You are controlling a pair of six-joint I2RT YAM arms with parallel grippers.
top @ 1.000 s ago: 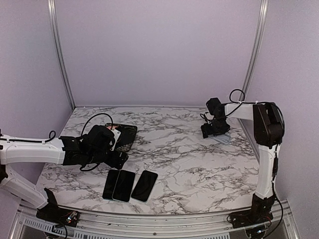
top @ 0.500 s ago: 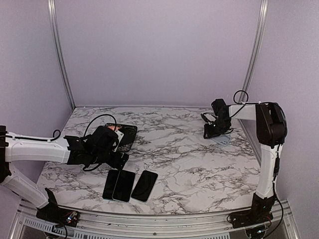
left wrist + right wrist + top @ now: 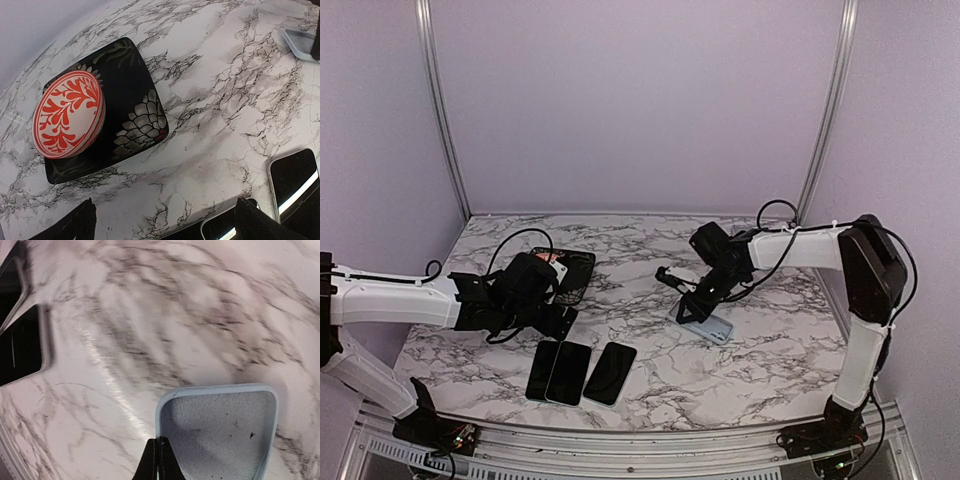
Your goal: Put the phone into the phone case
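Right of the counter's (image 3: 770, 330) middle, the right end effector (image 3: 694, 304) has its jaws pressed together on one long wall of the pale blue phone case (image 3: 710, 326). The right wrist view shows the thin fingertips meeting on that rim, with the case's grey inside facing up. The case's long axis slants across the counter, from its left end toward the near right corner. The three phones (image 3: 570, 372) lie side by side, screens up, by the near edge left of centre. Their long axes run from the near edge toward the far one, so they sit roughly crosswise to the case and well apart from it. The left end effector (image 3: 556, 320) hangs just beyond their far ends with its jaws spread wide and nothing between them. It is by far the nearer to the phones, so picking one up likely falls to that arm, and phone and case will need turning into line.
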